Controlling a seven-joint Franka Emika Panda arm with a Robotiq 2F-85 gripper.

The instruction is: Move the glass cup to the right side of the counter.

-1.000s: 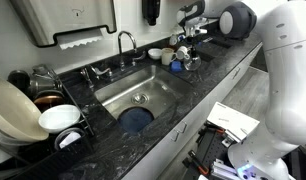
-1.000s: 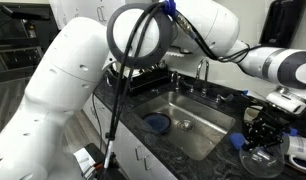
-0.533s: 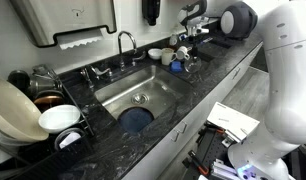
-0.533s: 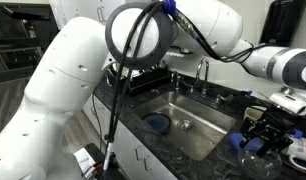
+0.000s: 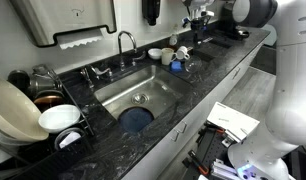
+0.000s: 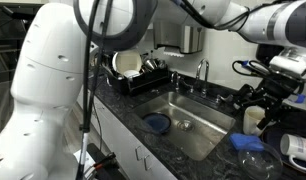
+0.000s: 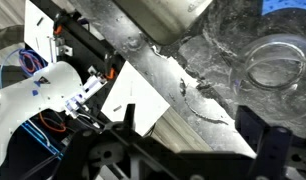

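The glass cup (image 7: 278, 65) is a clear round tumbler standing upright on the black veined counter (image 7: 208, 85), at the upper right of the wrist view. In an exterior view the glass cup (image 6: 255, 162) stands near the counter's front edge, past the sink. My gripper (image 7: 188, 125) hangs above it and is open, with nothing between its dark fingers (image 7: 255, 128). In both exterior views the gripper (image 5: 198, 15) (image 6: 255, 95) is well clear of the counter top.
A steel sink (image 5: 153, 88) holds a blue round dish (image 5: 136, 118) (image 6: 158, 124). A faucet (image 5: 124, 45) stands behind it. A dish rack with a white bowl (image 5: 59, 118) sits at the far end. White cups (image 5: 168, 55) (image 6: 293, 148) stand near the glass.
My gripper went from shut on the glass cup to open. It let the cup go on the counter and rose away from it.
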